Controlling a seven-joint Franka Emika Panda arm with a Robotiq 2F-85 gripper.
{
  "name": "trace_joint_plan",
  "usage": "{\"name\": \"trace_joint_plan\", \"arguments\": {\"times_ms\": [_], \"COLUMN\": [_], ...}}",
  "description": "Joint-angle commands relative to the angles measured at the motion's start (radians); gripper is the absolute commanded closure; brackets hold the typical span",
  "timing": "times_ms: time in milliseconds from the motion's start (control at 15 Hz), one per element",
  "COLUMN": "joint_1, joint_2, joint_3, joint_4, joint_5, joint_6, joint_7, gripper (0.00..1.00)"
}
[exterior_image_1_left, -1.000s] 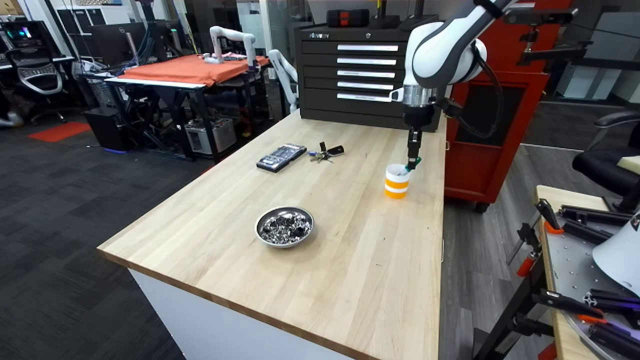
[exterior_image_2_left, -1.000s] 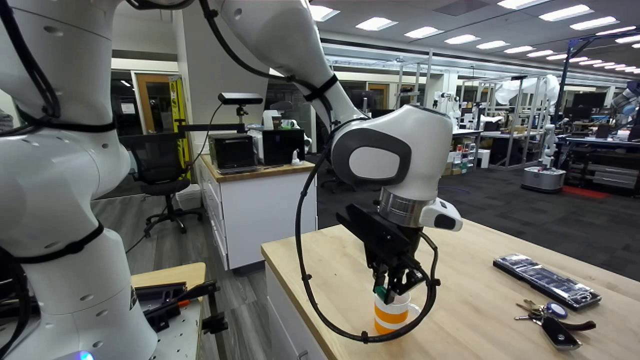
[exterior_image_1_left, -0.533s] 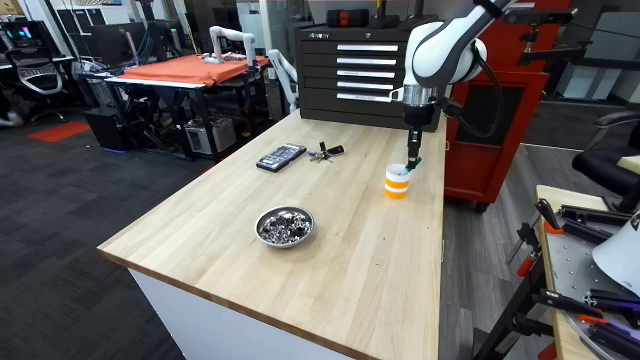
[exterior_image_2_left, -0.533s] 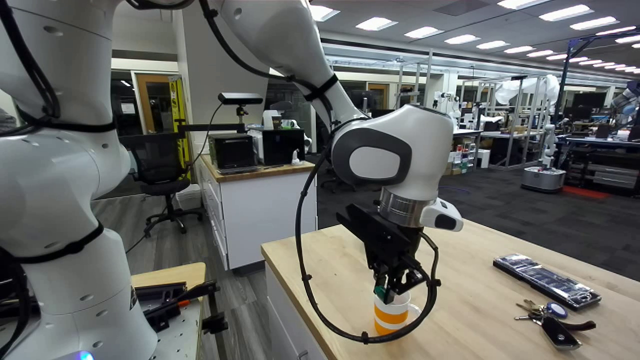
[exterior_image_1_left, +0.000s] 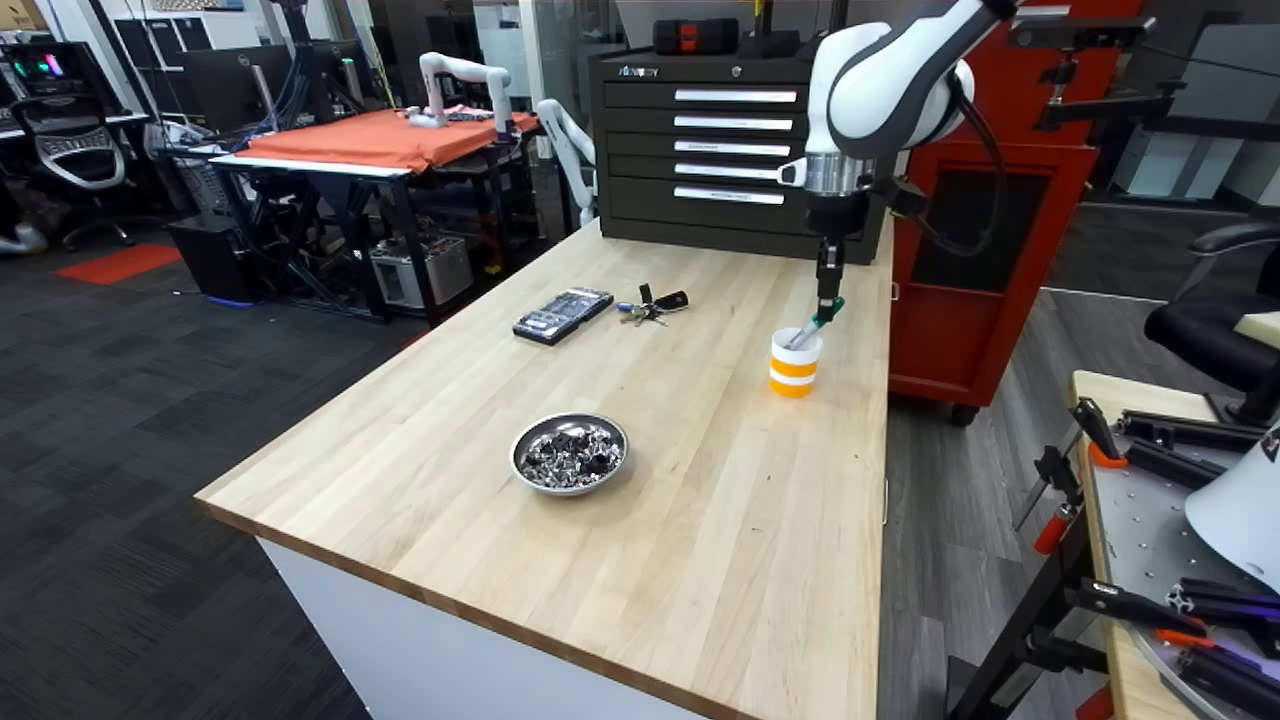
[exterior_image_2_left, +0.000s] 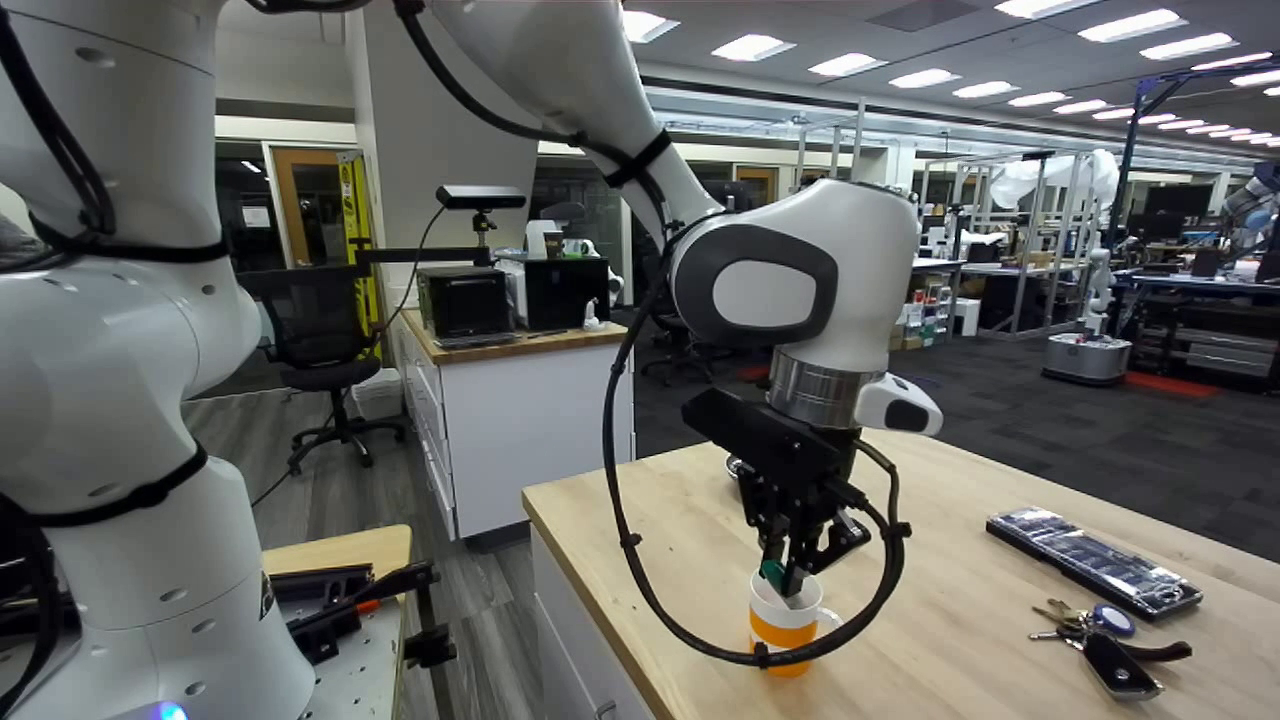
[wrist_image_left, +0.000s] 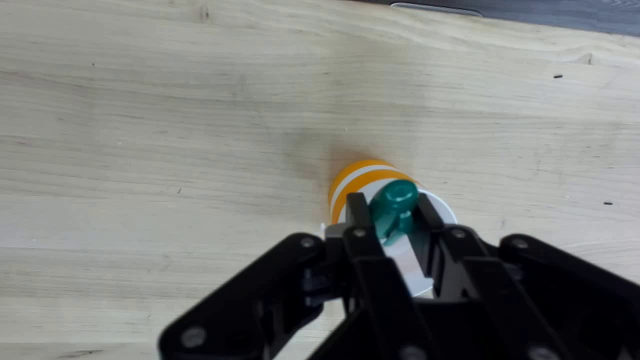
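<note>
Over the striped mug | tool — clamped on green-topped marker | marker tilted, lower end inside

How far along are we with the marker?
Done: the pincer is shut on the marker at its green end. In hand: the marker slants down, its lower part inside the mug. Left, it seems: lifting it fully clear.

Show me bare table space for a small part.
Free on the table: between bowl and mug; between bowl and keys. Crowded: the narrow gap between keys and case; and the mug, where fingers grip a marker slanting into it.
</note>
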Motion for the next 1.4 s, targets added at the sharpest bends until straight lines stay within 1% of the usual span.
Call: {"name": "trace_joint_plan", "arguments": {"times_ms": [0,267,533,800,1000,1333], "joint_1": [0.006,0.018,0.034,0.055,0.079,0.128], "joint_2": [-0.044,-0.068,-0.081,-0.072,-0.058,-0.02], "joint_3": [-0.01,-0.013,-0.006,0.011,0.032,0.061], "joint_4": [0.031,0.086,0.161,0.229,0.243,0.235], "joint_5": [-0.056,-0.119,-0.155,-0.126,-0.103,-0.098], "joint_6": [-0.093,-0.174,-0.275,-0.347,-0.345,-0.289], "joint_7": [0.054,0.11,0.141,0.158,0.192,0.328], "gripper": [0.94,0.94,0.94,0.94,0.94,0.94]}}
